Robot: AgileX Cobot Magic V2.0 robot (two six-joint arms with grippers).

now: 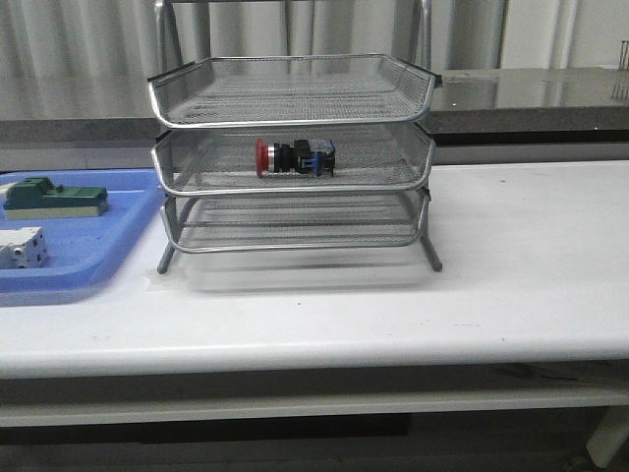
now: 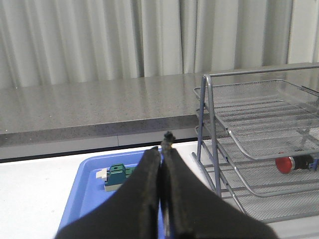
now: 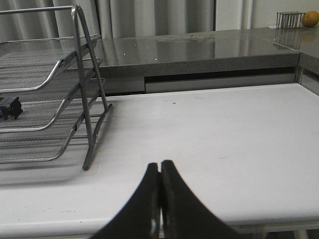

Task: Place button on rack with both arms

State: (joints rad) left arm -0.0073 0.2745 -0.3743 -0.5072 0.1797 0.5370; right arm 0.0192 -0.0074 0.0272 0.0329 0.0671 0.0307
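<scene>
On the left of the white worktop (image 1: 511,295) sits a blue tray (image 1: 88,258) holding a green block (image 1: 54,199) and a white block (image 1: 22,247). Just right of it stands the wire rack (image 1: 293,162), with the button (image 1: 295,157) lying on its side in the middle tray, red head pointing left. Neither arm touches the rack. The left gripper (image 2: 162,149) has its jaws pressed together, empty; the right gripper (image 3: 160,172) likewise, above bare worktop.

silver mesh rack (image 1: 292,98), red-black-blue button (image 1: 295,157), blue tray (image 1: 108,241), white table (image 1: 511,265), my black fingers (image 2: 144,199).
</scene>
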